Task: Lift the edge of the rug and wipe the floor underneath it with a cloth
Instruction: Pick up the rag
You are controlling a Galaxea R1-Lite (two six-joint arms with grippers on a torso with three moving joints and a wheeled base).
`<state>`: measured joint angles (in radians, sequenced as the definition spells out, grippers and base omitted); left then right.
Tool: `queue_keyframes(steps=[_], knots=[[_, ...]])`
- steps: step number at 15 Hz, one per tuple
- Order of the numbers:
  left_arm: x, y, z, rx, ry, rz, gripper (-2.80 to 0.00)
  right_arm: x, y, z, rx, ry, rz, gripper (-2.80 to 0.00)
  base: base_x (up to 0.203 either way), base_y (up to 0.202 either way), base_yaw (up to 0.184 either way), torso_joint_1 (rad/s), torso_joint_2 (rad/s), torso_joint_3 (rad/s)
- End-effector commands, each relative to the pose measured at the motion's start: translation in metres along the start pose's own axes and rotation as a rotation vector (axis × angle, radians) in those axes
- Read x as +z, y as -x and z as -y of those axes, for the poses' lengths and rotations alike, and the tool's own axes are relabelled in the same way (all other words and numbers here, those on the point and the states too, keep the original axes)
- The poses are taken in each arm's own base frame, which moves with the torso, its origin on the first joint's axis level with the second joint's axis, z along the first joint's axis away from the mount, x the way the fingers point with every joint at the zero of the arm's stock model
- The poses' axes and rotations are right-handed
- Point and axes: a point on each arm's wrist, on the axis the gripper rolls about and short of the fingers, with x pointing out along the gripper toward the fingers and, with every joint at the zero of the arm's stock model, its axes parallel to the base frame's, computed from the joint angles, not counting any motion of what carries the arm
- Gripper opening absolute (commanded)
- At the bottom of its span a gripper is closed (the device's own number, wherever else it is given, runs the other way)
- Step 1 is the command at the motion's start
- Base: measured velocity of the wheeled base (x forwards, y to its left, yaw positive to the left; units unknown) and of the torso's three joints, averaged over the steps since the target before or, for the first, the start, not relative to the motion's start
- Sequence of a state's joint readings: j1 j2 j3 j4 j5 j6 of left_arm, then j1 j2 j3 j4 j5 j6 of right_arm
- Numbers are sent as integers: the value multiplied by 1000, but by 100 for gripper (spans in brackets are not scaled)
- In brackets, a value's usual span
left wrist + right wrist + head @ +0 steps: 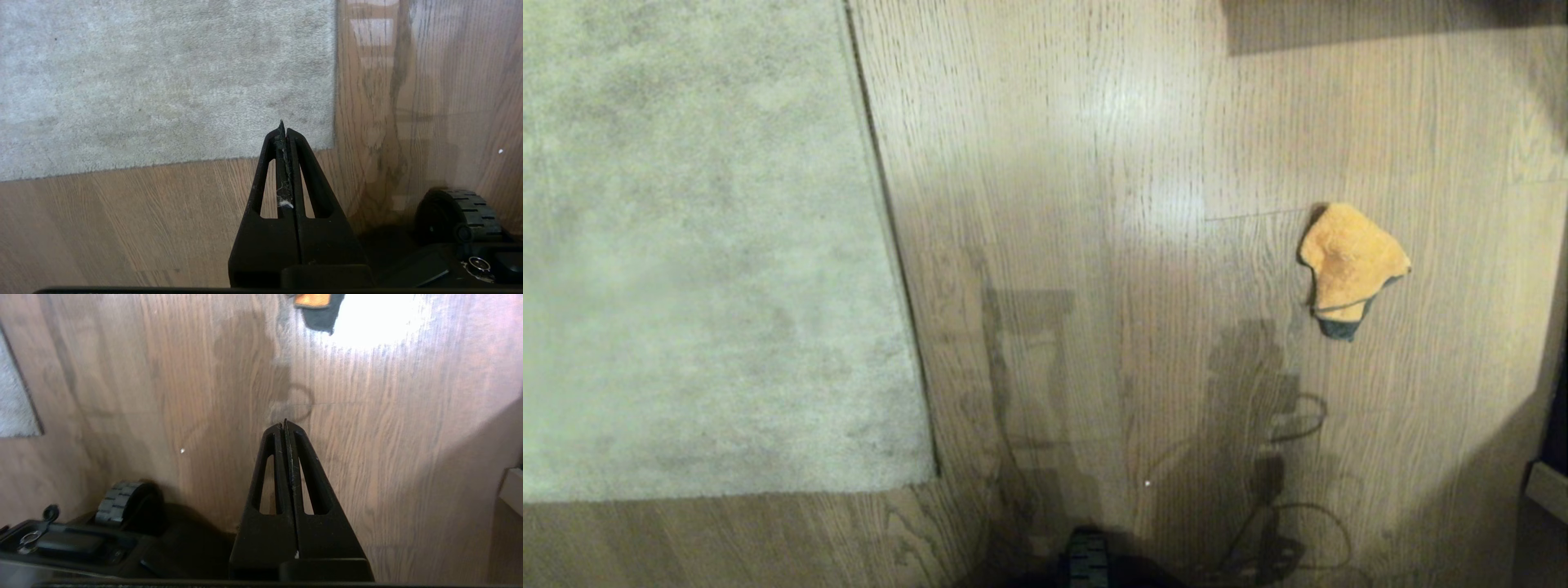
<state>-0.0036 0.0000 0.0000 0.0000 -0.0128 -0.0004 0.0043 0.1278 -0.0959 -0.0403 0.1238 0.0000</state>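
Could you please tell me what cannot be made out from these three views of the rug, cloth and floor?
- Floor under the rug: hidden in every view, since the rug edge lies flat.
- Cloth: cut off by the picture edge in the right wrist view; its underside is hidden in the head view too.
- Dark shape at the head view's top: cut off, unidentifiable.
- Both arms: outside the head view; only the shut left claw and right claw show.

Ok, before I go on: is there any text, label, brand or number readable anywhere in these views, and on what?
None: no view shows a readable word, number or sign.
The rug, the floor and the cloth carry no visible print.
The left gripper and right gripper are plain black, with no marking to be seen.
The base wheel shows only tread ridges.
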Motion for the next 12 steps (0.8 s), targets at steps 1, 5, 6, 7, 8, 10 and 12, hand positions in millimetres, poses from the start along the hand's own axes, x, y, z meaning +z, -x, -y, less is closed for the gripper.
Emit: queue_keyframes(steps=[1, 5, 6, 7, 8, 10, 12], knots=[[0, 0, 0, -1, 1, 0, -280, 12, -16, 2, 27, -13, -109, -280, 0, 0, 0, 0, 0, 0], [0, 0, 0, 1, 0, 0, -280, 26, -39, 4, 55, -33, -232, -280, 0, 0, 0, 0, 0, 0], [0, 0, 0, 0, 1, 0, -280, 27, -45, 4, 54, -38, -266, -280, 0, 0, 0, 0, 0, 0], [0, 0, 0, 1, 0, 0, -280, 28, -51, 5, 54, -42, -302, -280, 0, 0, 0, 0, 0, 0], [0, 0, 0, 0, 1, 0, -280, 30, -58, 6, 54, -45, -334, -280, 0, 0, 0, 0, 0, 0], [0, 0, 0, 1, 1, 0, -280, 36, -73, 7, 55, -48, -391, -280, 0, 0, 0, 0, 0, 0], [0, 0, 0, 0, 1, 0, -280, 40, -90, 9, 50, -48, -440, -280, 0, 0, 0, 0, 0, 0]])
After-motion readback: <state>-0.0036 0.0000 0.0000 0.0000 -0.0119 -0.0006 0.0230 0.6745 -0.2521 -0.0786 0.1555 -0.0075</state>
